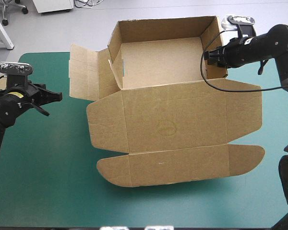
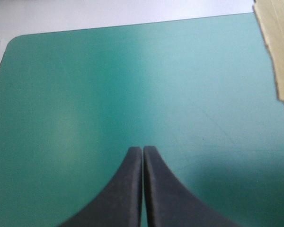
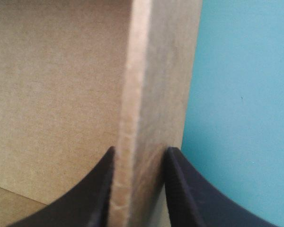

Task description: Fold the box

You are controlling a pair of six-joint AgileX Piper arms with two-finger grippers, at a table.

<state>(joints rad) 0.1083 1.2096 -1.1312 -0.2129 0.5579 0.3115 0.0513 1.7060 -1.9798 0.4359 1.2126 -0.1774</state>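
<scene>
While pinching the raised wall at the 3 o'clock side of the box (image 1: 175,122), sat with the right gripper (image 3: 139,153) astride the board's top edge, one black finger inside the tray and one outside over the cover, both pressed against the sheet. Looked like a hold meant to lift the box by that wall, or to shift it; could not tell which.

Stood as an open tray toward 12 o'clock of the bench (image 1: 48,182), with back and side walls up and the lid spread flat toward 6 o'clock, rounded tuck flap nearest. Left one side flap (image 1: 84,72) splayed flat at 9 o'clock of the tray, not yet raised — probably the next piece to fold.

Moved the left gripper (image 2: 143,150) at 9 o'clock of the bench, fingers pressed together and holding nothing, well apart from the board. Judged as keeping out of the way so as not to foul the lid.

Showed smooth teal-green cover around the board, widest toward 9 and 6 o'clock — room enough, by the look of it, for swinging that flap up.
</scene>
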